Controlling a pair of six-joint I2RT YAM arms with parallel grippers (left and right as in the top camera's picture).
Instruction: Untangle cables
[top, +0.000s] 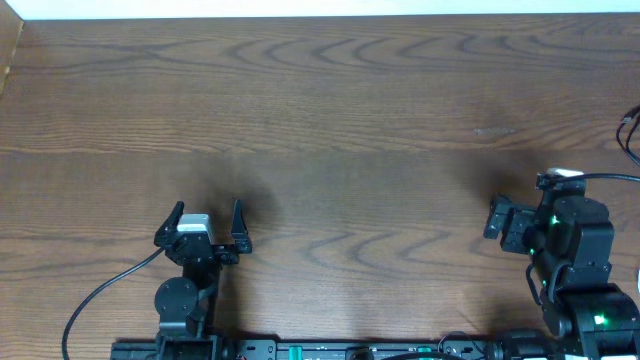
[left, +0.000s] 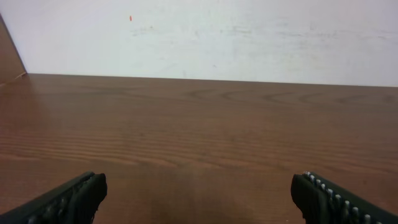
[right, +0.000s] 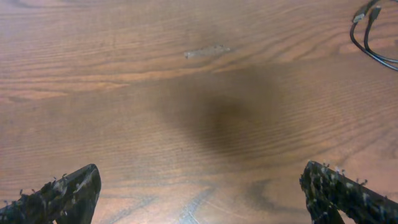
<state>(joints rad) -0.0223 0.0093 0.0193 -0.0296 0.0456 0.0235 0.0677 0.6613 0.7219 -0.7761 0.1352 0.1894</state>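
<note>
Dark brown wood grain covers the worktop (top: 330, 120), and a pale wall (left: 217, 37) is seen beyond its far edge. The left claw (top: 207, 212) is held near the front edge, left of the middle, with its jaws spread fully wide and nothing gripped between them; only bare wood is seen between its two black fingers (left: 74, 196) in the left wrist view. The right claw (right: 199, 177) is placed near the front right corner, its jaws likewise spread fully apart and empty, with a soft shadow cast on the wood under it. Thin black strands with small end plugs are seen, laid in a loose loop at the right edge of the worktop, partly cut off by the frame, well apart from both claws. A faint pale scuff (right: 207, 51) is marked on the wood ahead of the right claw.
</note>
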